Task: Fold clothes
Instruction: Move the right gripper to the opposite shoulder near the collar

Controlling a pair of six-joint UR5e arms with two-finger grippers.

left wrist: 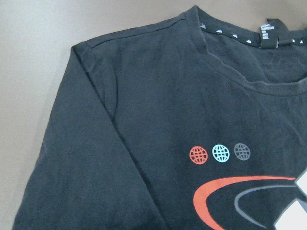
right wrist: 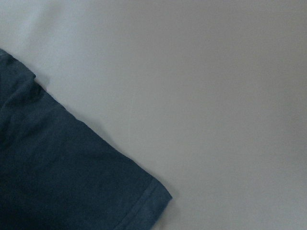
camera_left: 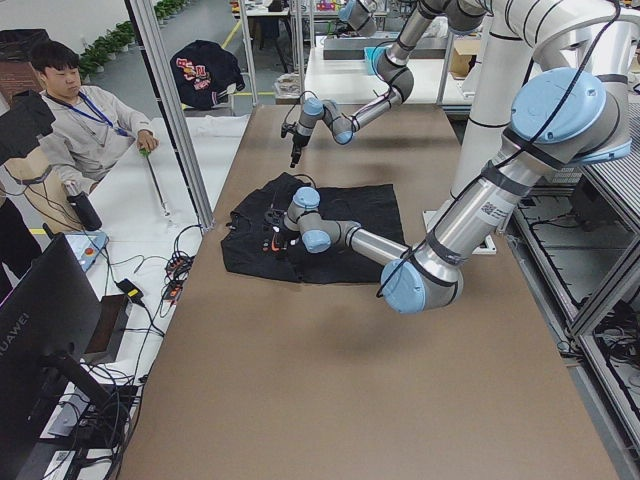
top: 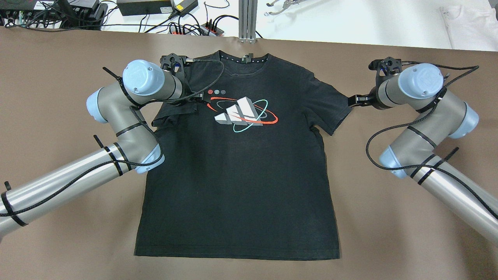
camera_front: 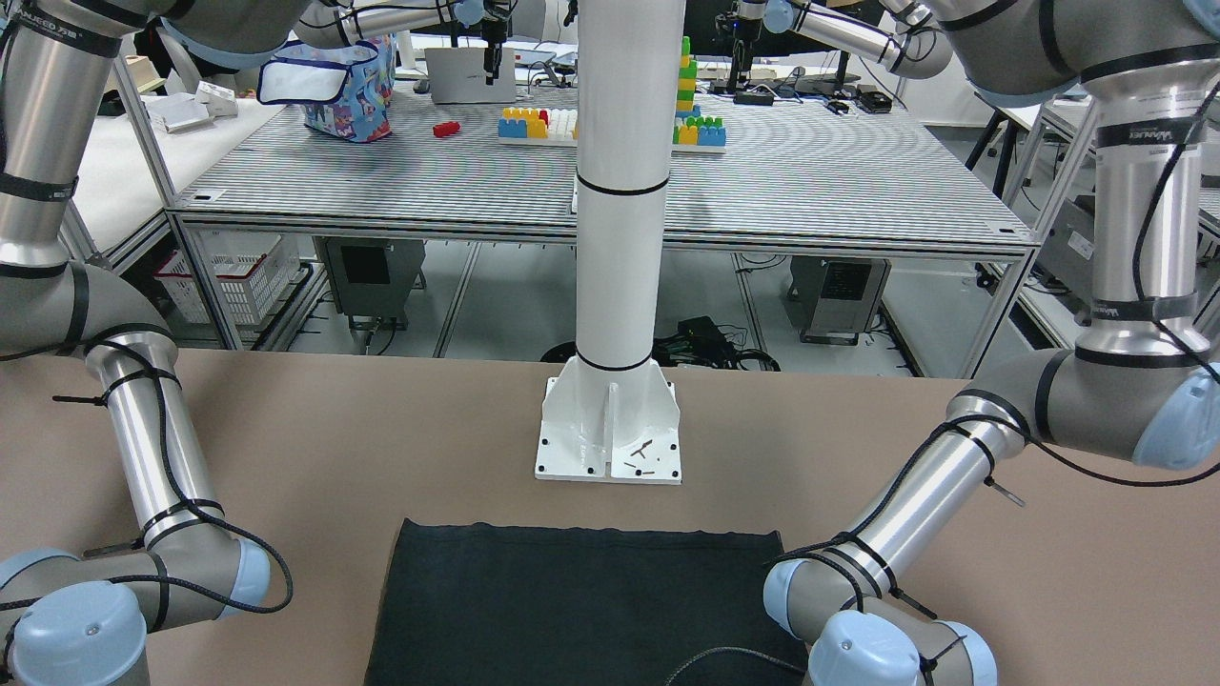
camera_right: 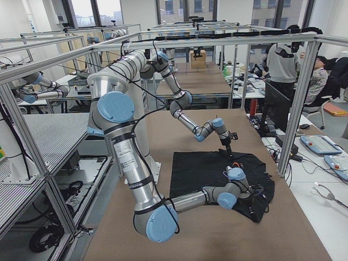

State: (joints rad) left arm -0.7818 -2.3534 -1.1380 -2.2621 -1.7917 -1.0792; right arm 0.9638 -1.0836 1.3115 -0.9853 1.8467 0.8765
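Observation:
The clothes are one black T-shirt (top: 241,186) with a red, white and teal print, lying flat and face up on the brown table (top: 58,77), collar at the far edge. The front-facing view shows only its hem end (camera_front: 572,600). My left gripper (top: 193,100) hangs over the shirt's left shoulder, beside a bunched sleeve (top: 169,116). Its fingers blend into the dark cloth. The left wrist view shows shoulder and collar (left wrist: 144,120) but no fingers. My right gripper (top: 353,100) sits at the outer edge of the other sleeve (right wrist: 57,167); whether it is open or shut is unclear.
The white pillar base (camera_front: 610,438) stands just behind the hem. Cables and power strips (top: 175,27) run along the far table edge, with a white garment (top: 470,23) beyond it. A person (camera_left: 85,125) sits past the table's far side, near a monitor (camera_left: 40,330).

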